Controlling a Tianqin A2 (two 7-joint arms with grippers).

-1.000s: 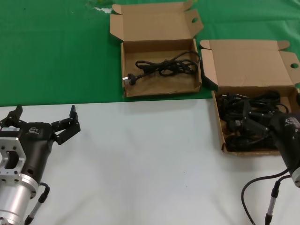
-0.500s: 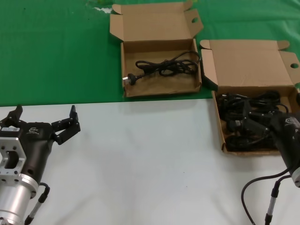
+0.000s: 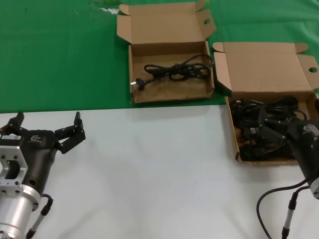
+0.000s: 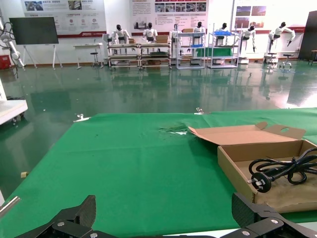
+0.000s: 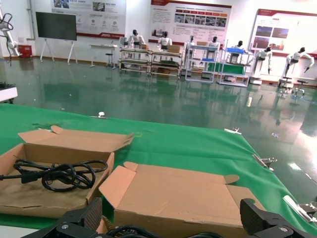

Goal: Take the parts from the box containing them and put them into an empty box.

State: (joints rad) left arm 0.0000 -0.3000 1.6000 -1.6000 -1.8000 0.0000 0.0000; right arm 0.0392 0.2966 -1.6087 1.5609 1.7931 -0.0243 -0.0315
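Green cloth [image 3: 60, 55] over far table half; white tabletop [image 3: 159, 179] near; display shelving [image 4: 148, 49] beyond.

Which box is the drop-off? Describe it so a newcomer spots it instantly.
Look where the green cloth meets the white table: two open cardboard boxes sit there. The drop-off box is the one nearer the middle, holding a single black cord; its neighbour, under the right end effector, is piled with cords.

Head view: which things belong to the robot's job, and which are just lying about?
Job: piled cords, their box, receiving box holding one cord, right gripper at the pile.
Lying about: green cloth, white scrap, left gripper, idle.
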